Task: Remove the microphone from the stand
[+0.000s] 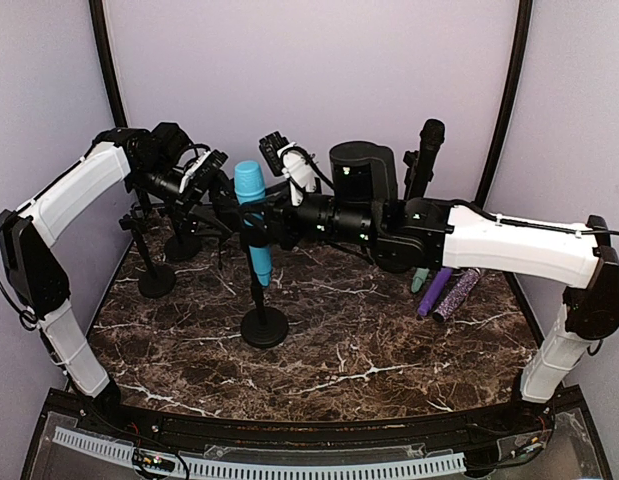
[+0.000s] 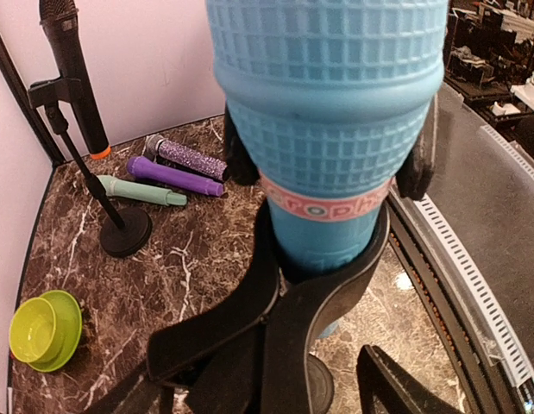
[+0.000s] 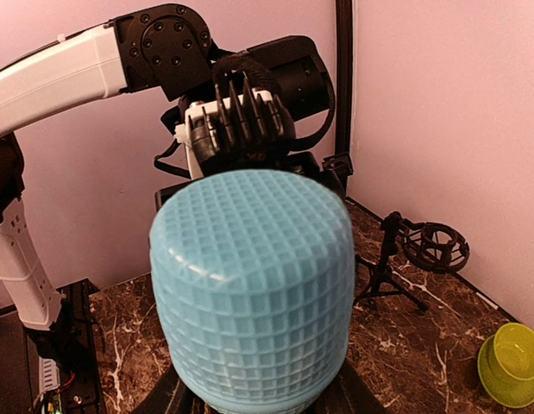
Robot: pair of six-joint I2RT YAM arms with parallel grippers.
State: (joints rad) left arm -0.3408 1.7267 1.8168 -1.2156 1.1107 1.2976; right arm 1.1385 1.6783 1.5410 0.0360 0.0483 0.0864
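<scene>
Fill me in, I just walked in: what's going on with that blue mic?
Both arms are at the blue microphone, which stands upright in the clip of its stand. The right gripper reaches across to the handle below the head. The left gripper sits close by the head on the other side. The right one appears clamped on it; the left one is not. The microphone is not yet out of the clip.

A blue microphone (image 2: 327, 112) sits in a black clip (image 2: 370, 259); 3 loose microphones (image 2: 174, 176) lie on the desk (image 2: 197, 276).
</scene>
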